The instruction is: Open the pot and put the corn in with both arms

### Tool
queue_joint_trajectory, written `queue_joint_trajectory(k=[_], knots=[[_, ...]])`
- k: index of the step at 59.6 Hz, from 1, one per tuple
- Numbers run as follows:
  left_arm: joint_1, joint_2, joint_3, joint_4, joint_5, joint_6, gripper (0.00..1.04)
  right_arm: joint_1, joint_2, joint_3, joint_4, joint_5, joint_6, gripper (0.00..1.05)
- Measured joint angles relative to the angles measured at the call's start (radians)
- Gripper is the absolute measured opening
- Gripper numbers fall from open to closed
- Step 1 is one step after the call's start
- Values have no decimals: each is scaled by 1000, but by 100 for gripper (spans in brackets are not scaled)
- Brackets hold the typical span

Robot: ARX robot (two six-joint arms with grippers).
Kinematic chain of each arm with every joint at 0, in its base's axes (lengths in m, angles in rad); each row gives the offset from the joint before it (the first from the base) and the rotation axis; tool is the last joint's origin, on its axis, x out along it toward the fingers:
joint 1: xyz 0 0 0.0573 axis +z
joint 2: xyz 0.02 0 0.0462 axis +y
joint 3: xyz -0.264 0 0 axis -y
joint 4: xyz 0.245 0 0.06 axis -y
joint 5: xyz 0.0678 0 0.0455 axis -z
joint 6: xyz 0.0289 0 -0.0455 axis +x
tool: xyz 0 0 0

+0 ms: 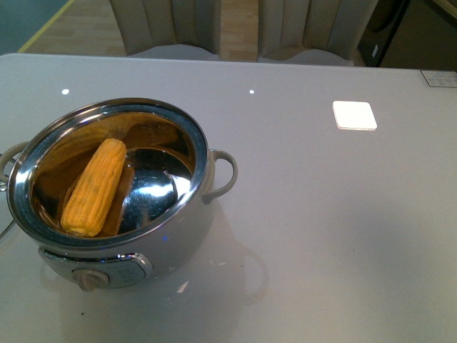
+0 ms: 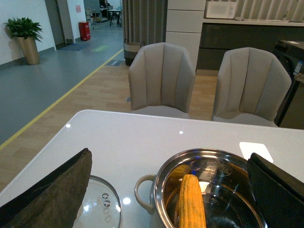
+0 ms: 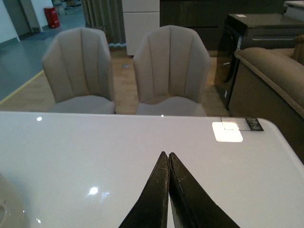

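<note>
The cream-white pot stands open at the table's front left, its beige dial facing me. The yellow corn lies inside, leaning against the steel wall on the left. Neither arm shows in the front view. In the left wrist view my left gripper is open, its fingers spread wide above the pot and corn. A glass lid lies flat on the table beside the pot's handle. My right gripper is shut on nothing, over bare table to the right of the pot.
Two beige chairs stand behind the table's far edge. A bright white square marks the table at the right. Past the table's right end are a dark cabinet and a sofa.
</note>
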Motion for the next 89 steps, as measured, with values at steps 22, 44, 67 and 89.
queue_joint_trajectory(k=[22,44,67,89], knots=[[0,0,0,0,0,0,98,-90,-221,-91,-122,-84,-1,2],[0,0,0,0,0,0,98,-90,-451,-92,-333,-84,-1,2],[0,0,0,0,0,0,98,-90,-610,-92,-490,-84,-1,2],[0,0,0,0,0,0,98,-90,-726,-92,-610,-83,-1,2]])
